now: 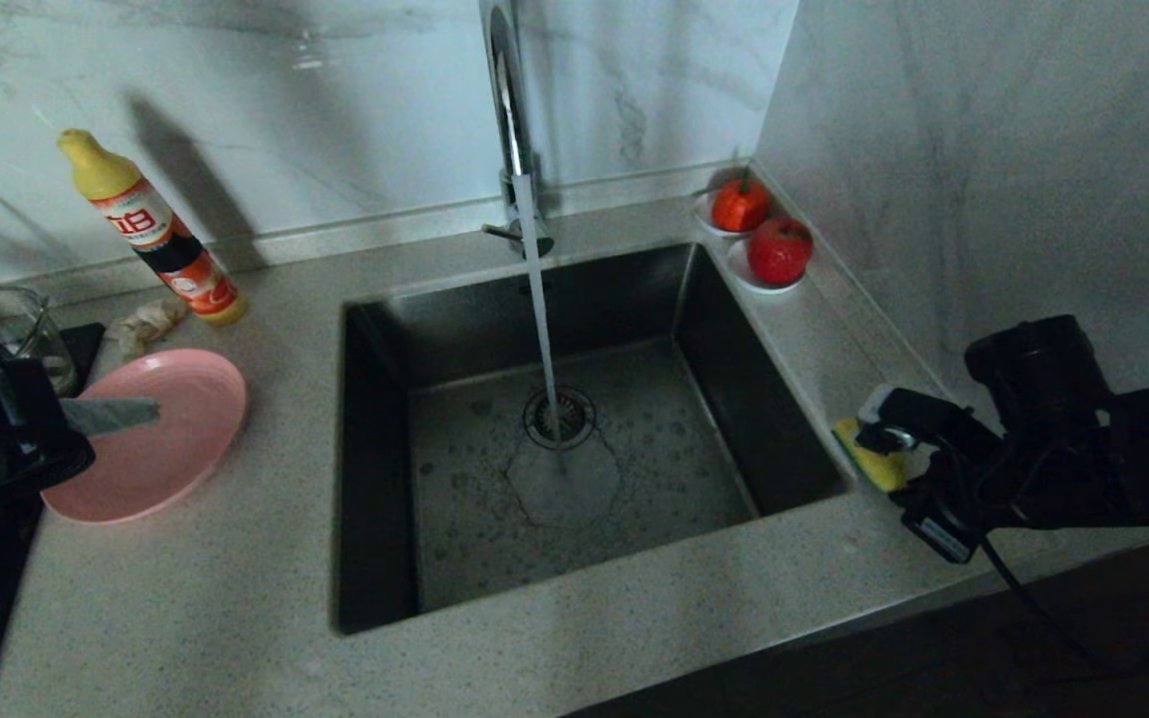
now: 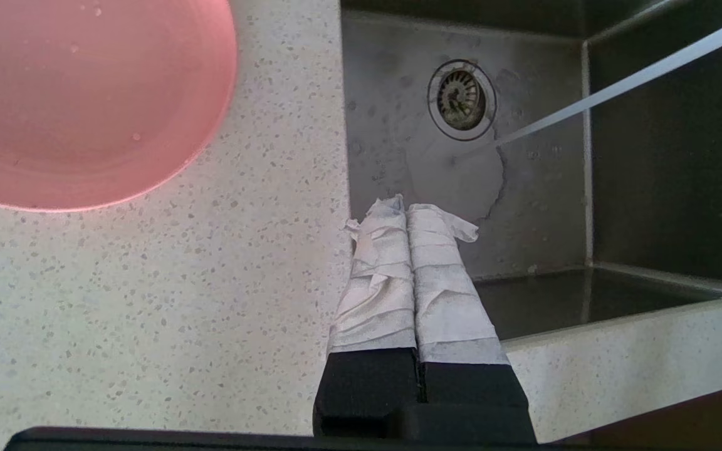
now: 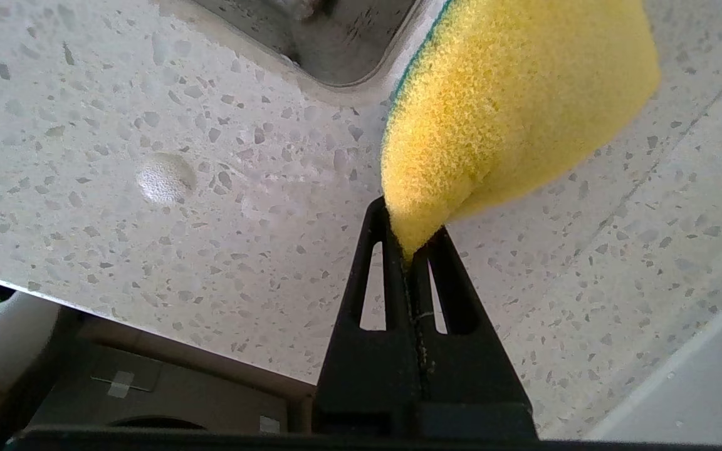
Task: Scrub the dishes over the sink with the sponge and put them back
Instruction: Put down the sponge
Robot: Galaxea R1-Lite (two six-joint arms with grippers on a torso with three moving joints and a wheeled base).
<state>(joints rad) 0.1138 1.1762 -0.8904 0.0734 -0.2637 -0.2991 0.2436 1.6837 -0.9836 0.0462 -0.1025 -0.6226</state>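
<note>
Step in hand: I hold the sponge; no dish is lifted yet.
- Left gripper [image 2: 408, 210]: fingers pressed together, empty, over the counter's left part by the pink plate [image 1: 151, 434].
- Bottle [image 1: 151, 234] and cloth wad [image 1: 146, 324]: back edge, left.
- Sink [image 1: 784, 399]: mid-counter, tap [image 1: 510, 110] running.
- Fruit saucers [image 1: 764, 239]: back right corner.
- Right gripper [image 3: 412, 241]: clamped on the sponge [image 3: 511, 100], at the sink's right rim.
Next I judge: grasp the plate, bring both over the basin; the stream stands between.

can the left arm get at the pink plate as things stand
Probably yes. The left gripper hangs over the counter's left part, and the pink plate lies on open counter next to it with nothing between them. Its fingers are shut and empty, so they must open first.
</note>
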